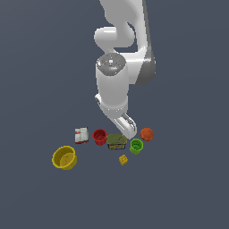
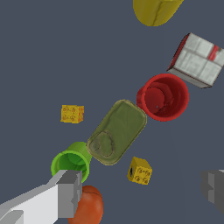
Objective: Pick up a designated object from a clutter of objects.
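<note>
The designated object is a rounded-rectangular tin can [image 1: 116, 141] [image 2: 117, 131] with an olive-green lid, lying flat in the middle of the clutter of objects. A red cup [image 1: 99, 136] [image 2: 163, 97] stands close to one end of it and a green cup [image 1: 136, 146] [image 2: 71, 162] close to the other. My gripper [image 1: 129, 132] [image 2: 142, 190] hovers above the clutter, just behind the can in the exterior view. It is open, with its two grey fingers [image 2: 65, 194] wide apart and nothing held between them.
An orange round thing [image 1: 147, 133] [image 2: 87, 205] lies beside the green cup. Two yellow holed blocks [image 2: 72, 113] [image 2: 140, 170] flank the can. A red-white box [image 1: 81, 135] [image 2: 197, 60] and a yellow bowl [image 1: 65, 157] [image 2: 155, 9] lie toward the exterior view's left.
</note>
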